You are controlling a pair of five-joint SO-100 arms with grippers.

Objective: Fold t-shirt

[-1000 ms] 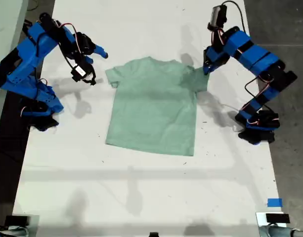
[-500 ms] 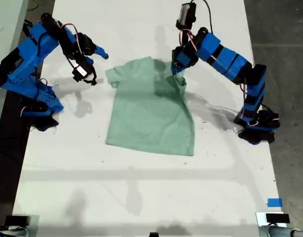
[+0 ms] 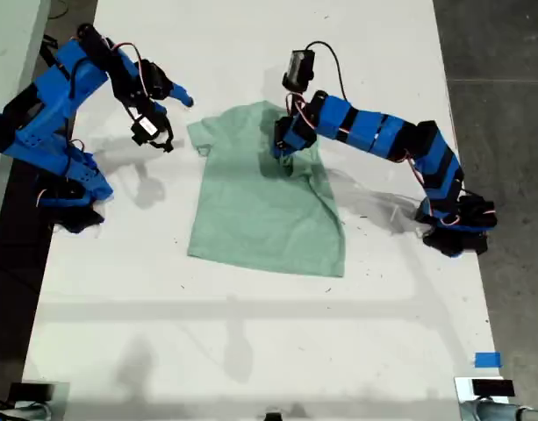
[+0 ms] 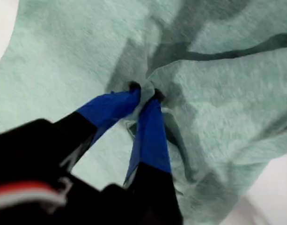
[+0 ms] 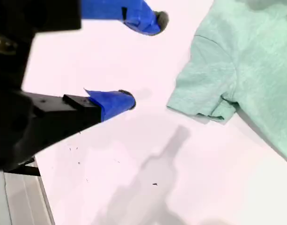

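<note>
Sleeve drawn inward: in the exterior view my first gripper (image 3: 284,147), pinched on the t-shirt (image 3: 260,210), has carried the right sleeve from that view's right across the chest, so the first fold is underway on the white table (image 3: 251,351). The first wrist view shows soft mint cloth bunching at the clamped tips. The second wrist view shows my second gripper (image 5: 136,61) spread apart, empty, beside the flat left sleeve.

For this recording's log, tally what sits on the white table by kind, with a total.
T-shirts: 1, the t-shirt, pale green, one sleeve pinched in my first gripper.
Robot arms: 2, blue, one carrying my first gripper, one carrying my second gripper, which is open over the bare table.
Tape marks: 1, the blue tape.
Total: 4
</note>
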